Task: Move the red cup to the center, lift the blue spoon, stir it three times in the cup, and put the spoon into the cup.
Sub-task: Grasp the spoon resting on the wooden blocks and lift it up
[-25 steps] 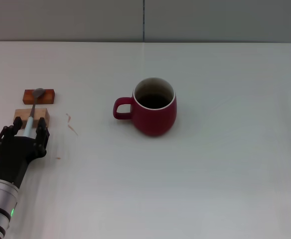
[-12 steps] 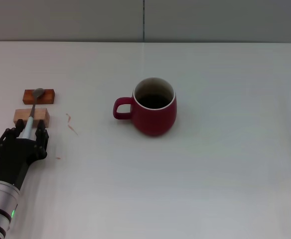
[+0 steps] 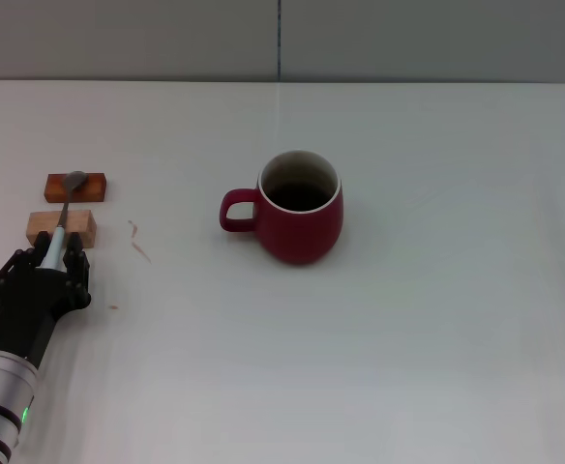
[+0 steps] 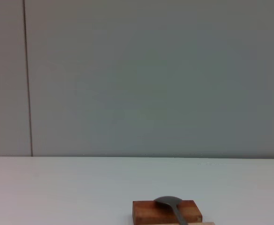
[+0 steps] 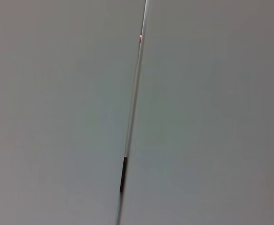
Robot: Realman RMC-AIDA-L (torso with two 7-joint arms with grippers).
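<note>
Spoon lies lengthwise away from the robot, bowl far, handle between the left pincer's closing fingers.

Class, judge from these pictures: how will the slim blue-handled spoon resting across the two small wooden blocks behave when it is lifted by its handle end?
The slim pale-blue-handled spoon is thin with a metal bowl, so probably stiff and light. It bridges the reddish wooden block and pale wooden block, so it may pivot or slip off. The left gripper sits at the handle's very end, so the bowl end could droop.
</note>
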